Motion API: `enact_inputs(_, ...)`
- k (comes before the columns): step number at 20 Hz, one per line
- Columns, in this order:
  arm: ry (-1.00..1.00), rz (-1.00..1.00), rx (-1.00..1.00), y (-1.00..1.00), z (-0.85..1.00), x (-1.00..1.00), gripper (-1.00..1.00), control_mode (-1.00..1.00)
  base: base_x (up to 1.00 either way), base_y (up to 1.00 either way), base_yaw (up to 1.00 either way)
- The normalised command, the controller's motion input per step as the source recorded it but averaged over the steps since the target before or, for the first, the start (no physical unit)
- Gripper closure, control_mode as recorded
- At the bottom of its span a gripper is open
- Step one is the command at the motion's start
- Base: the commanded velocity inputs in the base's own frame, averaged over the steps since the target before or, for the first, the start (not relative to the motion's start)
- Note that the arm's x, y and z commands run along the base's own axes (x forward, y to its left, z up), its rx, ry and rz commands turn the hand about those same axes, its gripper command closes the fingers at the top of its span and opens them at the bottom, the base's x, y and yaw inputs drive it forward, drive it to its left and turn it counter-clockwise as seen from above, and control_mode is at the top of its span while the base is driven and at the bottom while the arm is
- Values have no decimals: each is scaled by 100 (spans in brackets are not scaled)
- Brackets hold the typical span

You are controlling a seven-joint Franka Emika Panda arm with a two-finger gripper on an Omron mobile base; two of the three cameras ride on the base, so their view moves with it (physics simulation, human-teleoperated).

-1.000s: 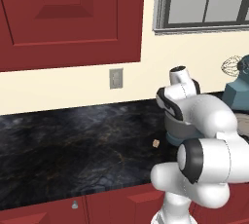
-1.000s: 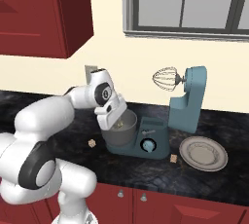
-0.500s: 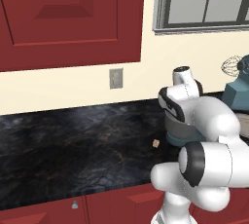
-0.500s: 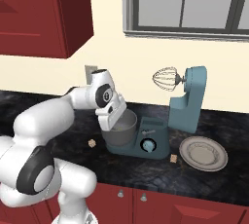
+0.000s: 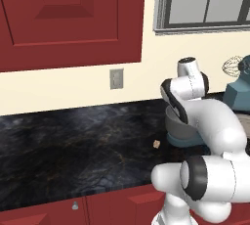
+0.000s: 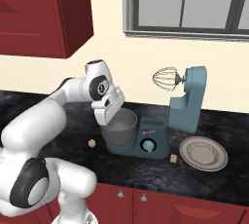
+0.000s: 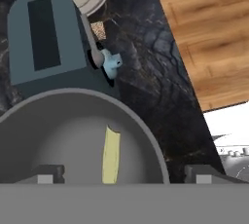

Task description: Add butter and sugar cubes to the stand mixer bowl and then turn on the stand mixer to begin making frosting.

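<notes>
Item: frosting job, part done.

Mixer (image 6: 185, 116): slate-teal, on the dark stone desk (image 5: 73, 141) under the window, head tilted back, whisk (image 6: 165, 79) lifted clear. Blue dial (image 6: 148, 145) on its front, untouched as far as can be judged.

Bowl (image 6: 118, 130): grey metal, seated on the mixer's base. From the hand view, the butter (image 7: 111, 155) lies inside it, a pale yellow stick on the bowl floor. First ingredient judged delivered.

Claw (image 7: 119, 173): poised just above the bowl's mouth, jaws spread wide, nothing between them; the butter lies loose below.

Sugar cubes: two, both outside the bowl. One (image 6: 91, 143) on the desk to the left of the bowl; the other (image 6: 173, 158) in front of the mixer, between its base and the plate (image 6: 204, 153).

Plate: round, grey, flat, bare, to the right of the mixer.

Outstanding: both cubes to be fetched one at a time and dropped in, then the dial turned. Roughly a third of the work looks complete.
</notes>
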Motion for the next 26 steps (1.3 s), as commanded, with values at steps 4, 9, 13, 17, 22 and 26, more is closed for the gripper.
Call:
enact_inputs(4,-10,0,1,0,8,-83,-100,-100,0,0,0)
enact_inputs(9,-12,0,4,0,9,-95,-100,-100,0,0,0)
enact_inputs(13,-15,-2,8,-5,0,-100,-100,-100,0,0,0)
enact_inputs(17,-18,-6,18,-42,-1,-100,-100,-100,0,0,0)
enact_inputs(22,-18,-4,24,-69,0,-88,-100,-100,0,0,0)
enact_inputs(26,-13,-1,25,-80,-1,-52,-100,-100,0,0,0)
